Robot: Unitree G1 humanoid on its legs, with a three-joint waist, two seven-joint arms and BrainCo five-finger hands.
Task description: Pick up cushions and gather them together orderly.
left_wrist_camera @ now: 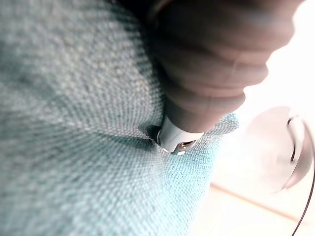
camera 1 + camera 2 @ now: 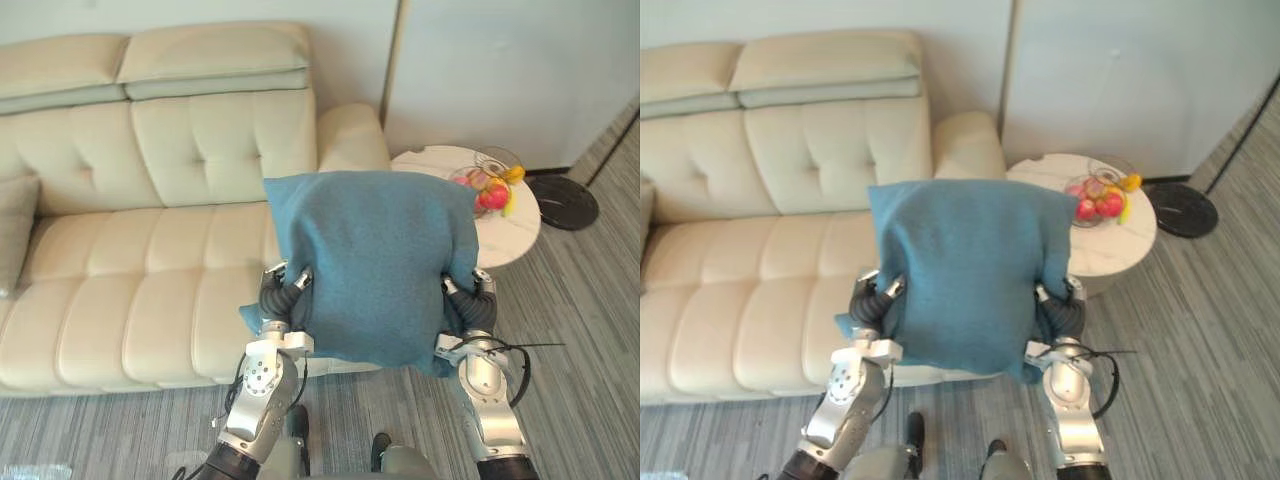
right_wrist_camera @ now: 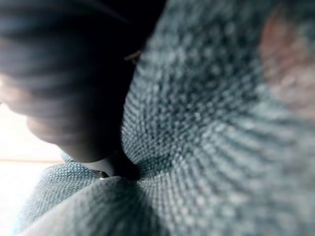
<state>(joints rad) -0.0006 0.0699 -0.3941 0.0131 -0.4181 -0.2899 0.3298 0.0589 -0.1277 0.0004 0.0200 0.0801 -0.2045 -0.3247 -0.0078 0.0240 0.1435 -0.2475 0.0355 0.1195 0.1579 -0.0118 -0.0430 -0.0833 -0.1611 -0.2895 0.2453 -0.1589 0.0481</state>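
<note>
A large teal-blue cushion (image 2: 370,260) hangs upright in front of me, over the right end of the cream sofa (image 2: 150,260). My left hand (image 2: 284,292) grips its left edge and my right hand (image 2: 466,300) grips its right edge. In the left wrist view a fingertip (image 1: 176,140) digs into the blue cloth (image 1: 74,147). In the right wrist view the weave (image 3: 221,137) puckers around the right hand's dark cover (image 3: 64,88). Both hands' fingers stay largely in view. A beige-grey cushion (image 2: 14,232) leans at the sofa's far left.
A round white side table (image 2: 515,235) stands right of the sofa's arm, with a glass bowl of fruit (image 2: 488,186) on it. A black round base (image 2: 563,201) lies on the grey striped floor beyond. The wall is close behind.
</note>
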